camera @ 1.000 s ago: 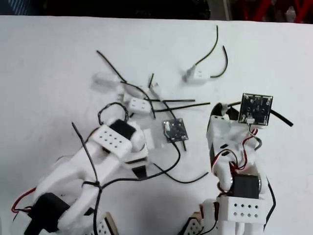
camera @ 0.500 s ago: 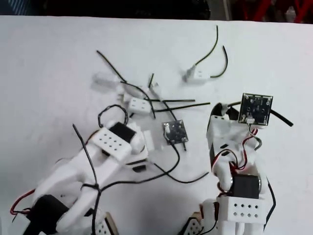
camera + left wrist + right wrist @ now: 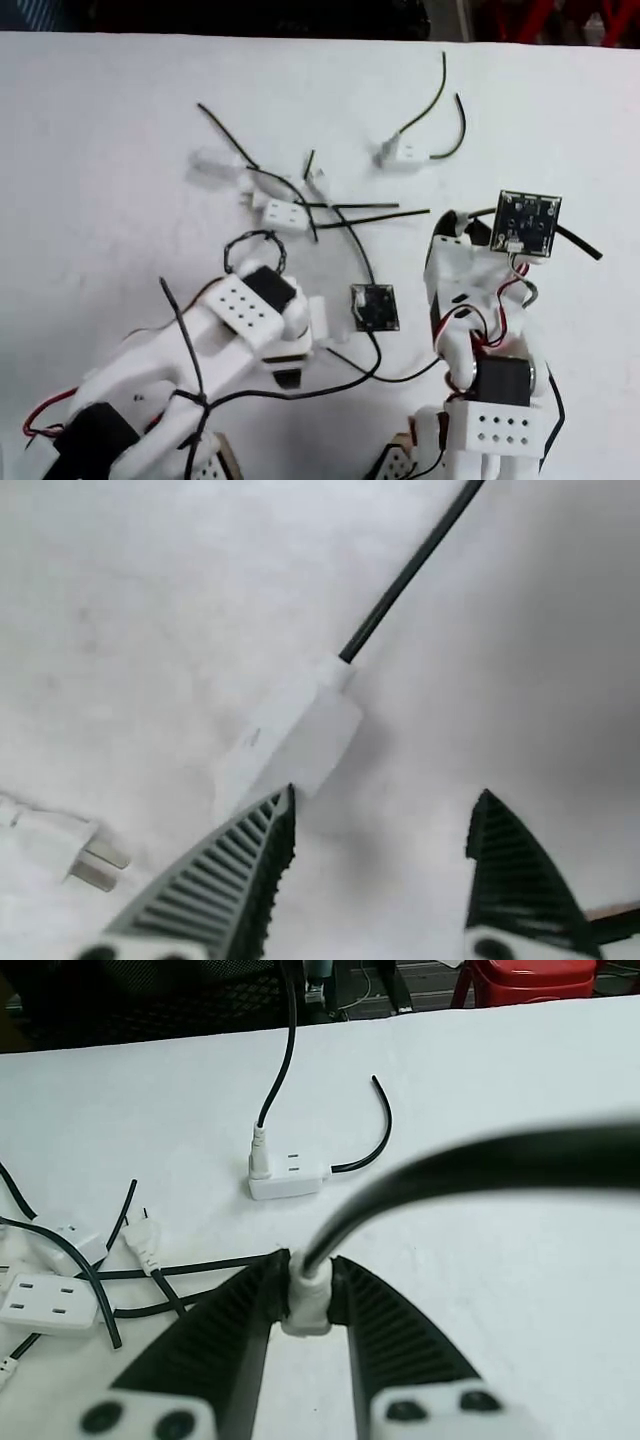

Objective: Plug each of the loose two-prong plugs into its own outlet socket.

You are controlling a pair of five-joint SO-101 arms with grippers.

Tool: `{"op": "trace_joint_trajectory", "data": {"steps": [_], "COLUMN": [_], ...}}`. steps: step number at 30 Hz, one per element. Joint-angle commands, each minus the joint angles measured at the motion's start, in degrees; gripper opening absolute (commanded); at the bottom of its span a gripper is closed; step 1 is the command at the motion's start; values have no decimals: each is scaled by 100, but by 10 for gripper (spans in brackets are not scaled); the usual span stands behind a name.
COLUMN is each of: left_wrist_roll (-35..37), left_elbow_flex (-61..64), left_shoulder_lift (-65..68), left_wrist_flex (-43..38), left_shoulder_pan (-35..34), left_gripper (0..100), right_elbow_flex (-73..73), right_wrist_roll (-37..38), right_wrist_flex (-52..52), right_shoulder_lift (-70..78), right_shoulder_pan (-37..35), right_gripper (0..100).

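Note:
My right gripper [image 3: 305,1305] is shut on a white plug [image 3: 306,1298] with a thick black cord; in the high view it sits at the right [image 3: 450,228]. One white outlet socket [image 3: 288,1175] lies farther back with a corded plug in it, also visible as the socket [image 3: 400,153]. A second outlet socket [image 3: 285,215] lies mid-table, with a loose two-prong plug [image 3: 145,1240] beside it. My left gripper [image 3: 386,800] is open just over the table. A white block on a black cord [image 3: 300,738] lies against one of its fingers [image 3: 262,852]. Another loose plug [image 3: 62,845] lies nearby.
Black cords [image 3: 340,215] cross one another around the middle socket, and one runs under the left arm [image 3: 200,350]. More small white plugs [image 3: 212,160] lie at the back left. The table's far edge [image 3: 300,35] meets a dark background.
The left arm has shifted toward the near side and to the right, its wrist camera moving with it. The right arm and its held plug have stayed put.

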Motion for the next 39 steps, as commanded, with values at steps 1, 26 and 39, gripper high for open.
{"op": "trace_joint_trajectory", "data": {"steps": [1,26,39], "left_wrist_roll": [9,-97,571], "left_elbow_flex": [-475,-1090,-712], "left_shoulder_lift": [-31,1771,-75], "left_wrist_flex": [18,-1055,-809], "left_shoulder_pan": [-110,-295,-593], "left_gripper": [321,277,22], "right_elbow_flex": [-79,-79,-79], "right_wrist_roll": [-53,-53,-53], "right_wrist_flex": [-101,-84,-84], "right_shoulder_lift": [-40,-40,-40], "right_shoulder_pan": [57,57,57], "right_gripper": [19,19,19]}}
